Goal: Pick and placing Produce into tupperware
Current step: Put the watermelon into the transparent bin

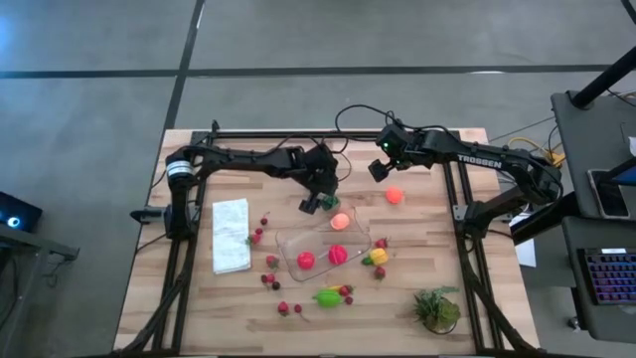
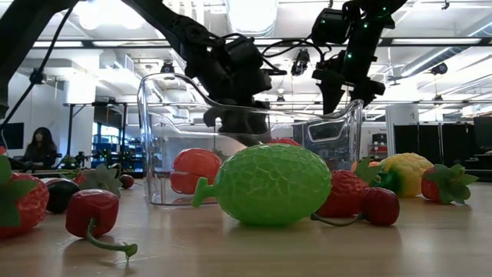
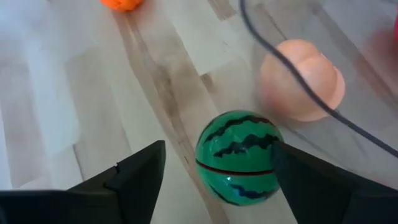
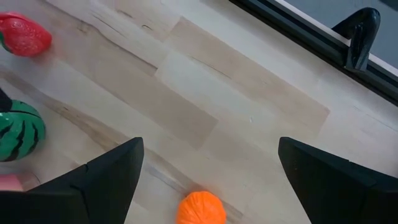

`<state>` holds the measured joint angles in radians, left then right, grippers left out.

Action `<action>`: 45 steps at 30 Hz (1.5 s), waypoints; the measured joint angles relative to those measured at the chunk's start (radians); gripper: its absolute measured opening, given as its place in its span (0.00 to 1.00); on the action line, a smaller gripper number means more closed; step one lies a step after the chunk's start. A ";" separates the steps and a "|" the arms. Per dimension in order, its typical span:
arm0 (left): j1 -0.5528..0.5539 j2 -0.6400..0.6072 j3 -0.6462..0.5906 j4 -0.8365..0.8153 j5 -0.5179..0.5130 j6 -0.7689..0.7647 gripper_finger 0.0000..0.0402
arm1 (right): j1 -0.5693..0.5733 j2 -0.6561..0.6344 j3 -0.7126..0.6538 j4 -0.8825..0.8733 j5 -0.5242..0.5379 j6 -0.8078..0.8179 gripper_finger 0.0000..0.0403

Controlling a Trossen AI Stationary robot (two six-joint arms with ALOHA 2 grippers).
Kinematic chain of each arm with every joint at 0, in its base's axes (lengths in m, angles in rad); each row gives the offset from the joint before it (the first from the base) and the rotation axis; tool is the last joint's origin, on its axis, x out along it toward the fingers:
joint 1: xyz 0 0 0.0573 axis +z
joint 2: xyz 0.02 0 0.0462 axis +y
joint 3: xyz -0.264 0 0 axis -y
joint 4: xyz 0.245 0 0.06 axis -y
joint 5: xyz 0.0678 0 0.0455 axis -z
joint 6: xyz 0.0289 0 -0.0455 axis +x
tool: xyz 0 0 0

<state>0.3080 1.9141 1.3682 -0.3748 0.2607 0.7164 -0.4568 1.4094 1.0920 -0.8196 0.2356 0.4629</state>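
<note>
The striped dark-green melon (image 3: 239, 155) lies on the wood just beyond the far wall of the clear tupperware (image 1: 286, 244). My left gripper (image 1: 318, 202) slants down over it, open, with one finger on either side. Inside the tupperware lie a peach-coloured fruit (image 1: 340, 221) and two red pieces (image 1: 306, 260). My right gripper (image 1: 382, 170) hangs open above the far middle of the table with nothing between its fingers. An orange fruit (image 4: 200, 208) lies on the wood below and in front of it. My left gripper has one finger (image 3: 298, 177) right against the melon's side (image 3: 272, 149); whether it touches I cannot tell. The other finger (image 3: 140, 174) stands clear of the melon, with bare wood showing between them.
Loose produce lies near the tupperware: a lime-green melon (image 1: 328, 296), a yellow piece (image 1: 378, 256), strawberries and small red berries (image 1: 268, 264). A white folded cloth (image 1: 231, 235) lies at the left and a green plant tuft (image 1: 437, 308) at the near right.
</note>
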 joint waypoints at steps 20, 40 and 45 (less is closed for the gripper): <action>0.016 0.027 -0.004 -0.015 0.129 0.024 0.79 | 0.000 0.000 0.000 0.017 0.000 0.000 0.91; 0.046 0.063 -0.014 0.028 0.242 -0.030 0.79 | 0.000 0.000 0.000 0.026 0.000 0.000 0.91; 0.046 0.063 -0.021 0.027 0.246 -0.032 0.79 | 0.000 0.000 0.000 0.027 0.000 0.000 0.91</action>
<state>0.3542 1.9770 1.3473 -0.3482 0.5064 0.6843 -0.4568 1.4094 1.0924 -0.7929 0.2356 0.4629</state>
